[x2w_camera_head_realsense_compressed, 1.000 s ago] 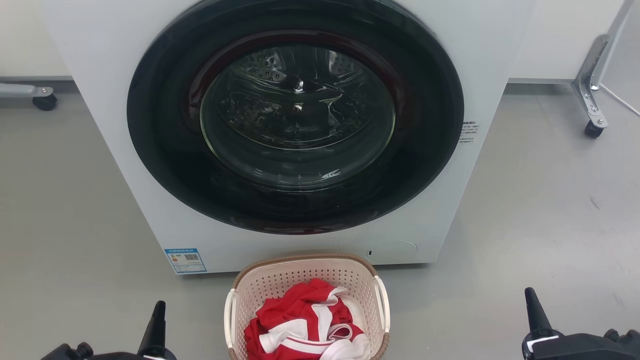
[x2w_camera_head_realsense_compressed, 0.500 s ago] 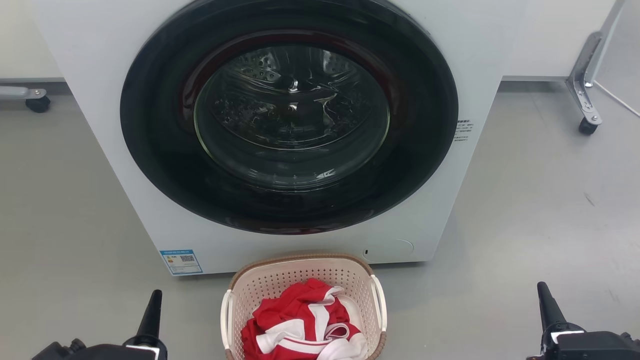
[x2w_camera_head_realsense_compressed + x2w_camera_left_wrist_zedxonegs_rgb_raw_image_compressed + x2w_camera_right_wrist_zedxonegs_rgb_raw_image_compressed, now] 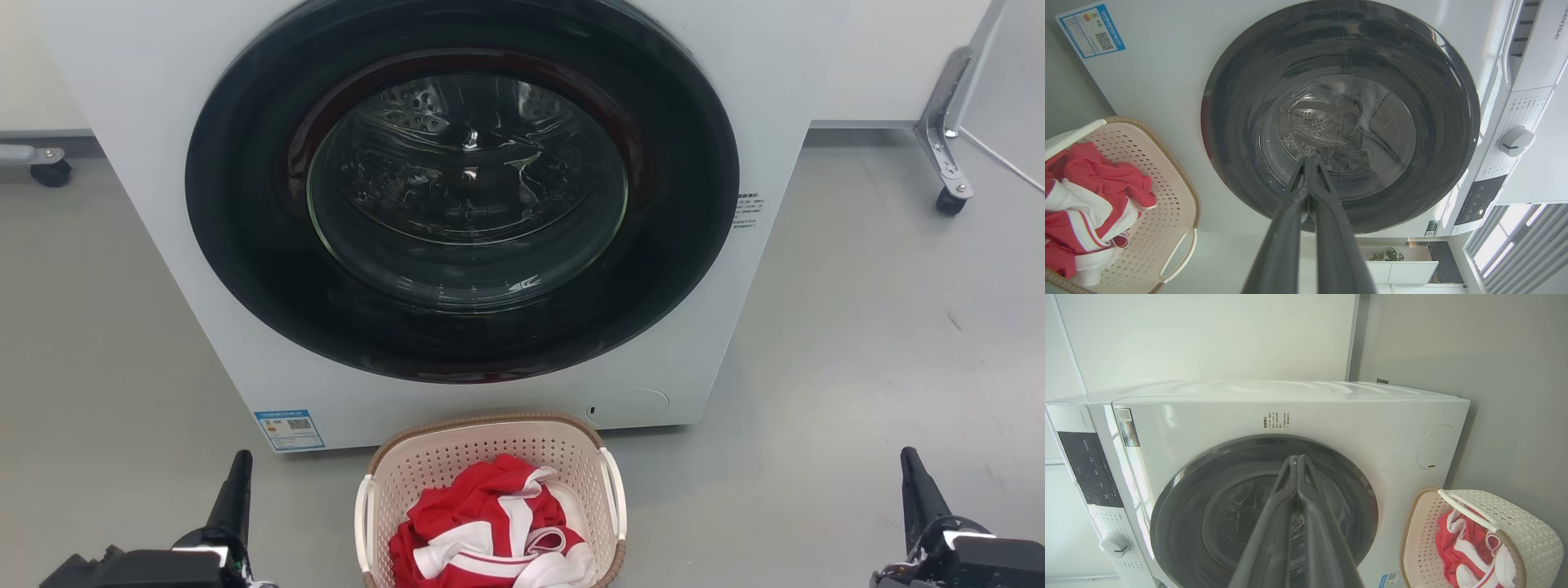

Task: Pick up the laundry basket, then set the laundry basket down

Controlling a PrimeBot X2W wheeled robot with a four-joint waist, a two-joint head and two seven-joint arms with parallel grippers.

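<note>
- left gripper (image 3: 235, 488) and right gripper (image 3: 918, 488) sat either side of the laundry basket (image 3: 457, 456), well apart from it, fingers pressed together, empty.
- the basket held red-and-white cloth (image 3: 473, 510); lifting by both white handles (image 3: 362, 523) evenly seemed best.
- just beyond the basket stood the washing machine (image 3: 784, 98).

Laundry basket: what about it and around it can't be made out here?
Head view: near end of the laundry basket, cut off by the bottom edge.
Head view: its floor, hidden under the red and white clothes.
Head view: print on the blue label, too small.
</note>
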